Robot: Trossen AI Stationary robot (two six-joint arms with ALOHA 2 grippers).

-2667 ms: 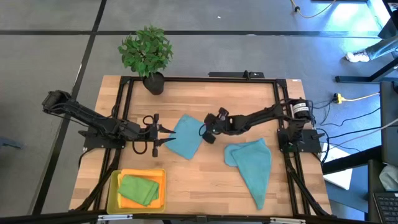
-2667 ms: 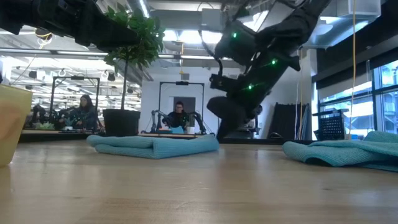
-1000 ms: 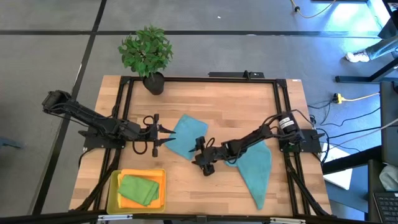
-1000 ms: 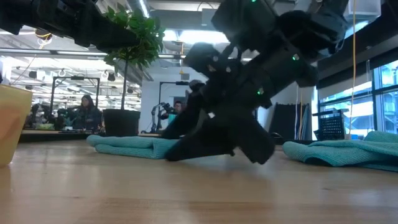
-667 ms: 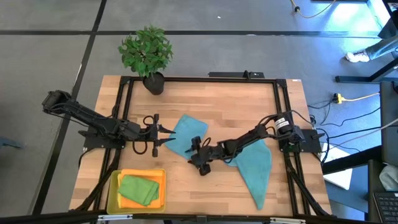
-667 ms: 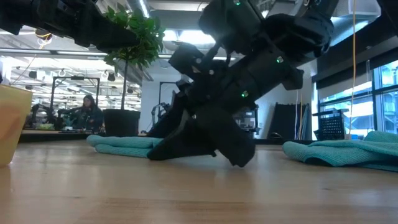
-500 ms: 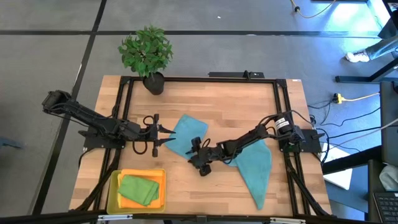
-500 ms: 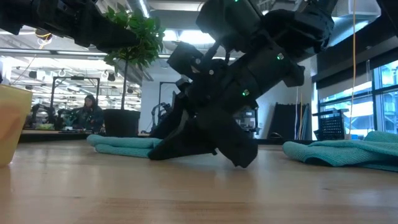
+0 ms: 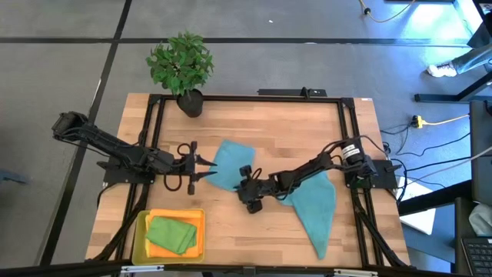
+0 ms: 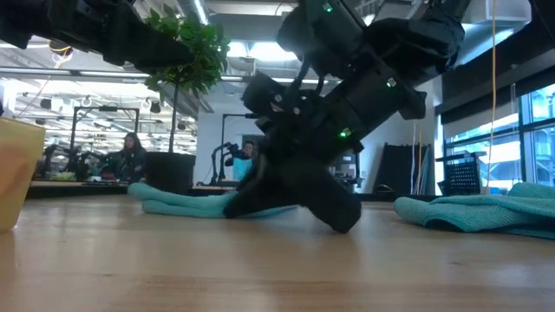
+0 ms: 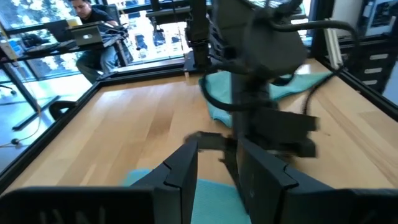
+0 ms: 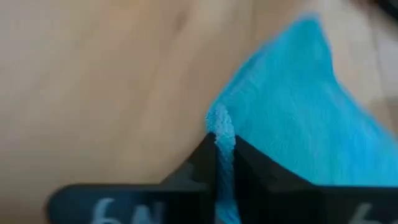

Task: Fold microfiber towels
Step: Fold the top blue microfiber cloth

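A folded teal-blue towel lies flat on the table's middle, seen low as a flat roll. My right gripper is down at its near corner and shut on it. My left gripper hangs above the towel's left corner; its fingers stand apart with nothing between them, and the towel shows below. A second teal-blue towel lies crumpled toward the right. A green towel sits folded in the yellow tray. My right gripper pinches the folded towel's near corner between its two fingers. They come slanting down from the table's right side. The cloth stands up as a narrow ridge between them; one layer or several, I cannot tell. The rest of the towel lies on the table.
A potted plant stands at the far left corner. A black frame runs around the table top. People sit at desks in the room beyond. Bare wood lies along the near edge between the tray and the second towel.
My right gripper has shut on the folded towel's near corner. That corner is gathered into a ridge. My left arm has kept still.
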